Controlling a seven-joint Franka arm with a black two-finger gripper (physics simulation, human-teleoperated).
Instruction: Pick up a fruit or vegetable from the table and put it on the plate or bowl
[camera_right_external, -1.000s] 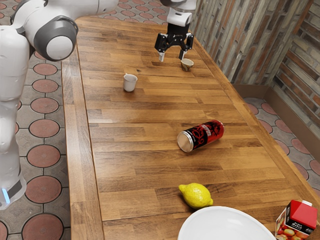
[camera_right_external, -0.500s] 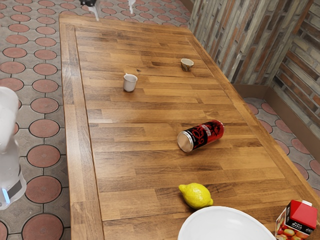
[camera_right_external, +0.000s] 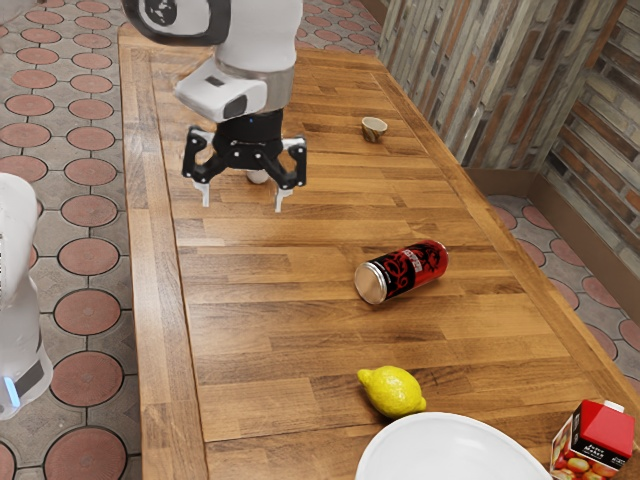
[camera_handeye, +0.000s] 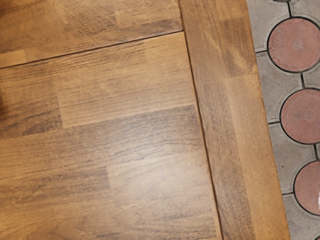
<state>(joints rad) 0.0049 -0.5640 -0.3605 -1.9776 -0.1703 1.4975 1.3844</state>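
A yellow lemon (camera_right_external: 392, 390) lies on the wooden table (camera_right_external: 300, 300) near its front, just beside the rim of a large white plate (camera_right_external: 450, 450) at the bottom edge. My black gripper (camera_right_external: 241, 198) hangs open above the table's middle-left part, far from the lemon, with nothing between its fingers. A white cup (camera_right_external: 259, 177) stands right behind the gripper, mostly hidden by it. The wrist view looks down on bare table planks (camera_handeye: 110, 130) and the table's edge strip (camera_handeye: 235, 130), with tiled floor (camera_handeye: 295, 100) beyond.
A red soda can (camera_right_external: 401, 270) lies on its side mid-table, between the gripper and the lemon. A small brown cup (camera_right_external: 374, 128) stands upright at the far right. A red juice carton (camera_right_external: 594, 440) stands at the bottom right corner. A brick wall runs along the right.
The gripper was over the brown cup at the far right, swung out of sight at the top, and now hangs lower over the table's left-middle by the white cup. The objects have not moved.
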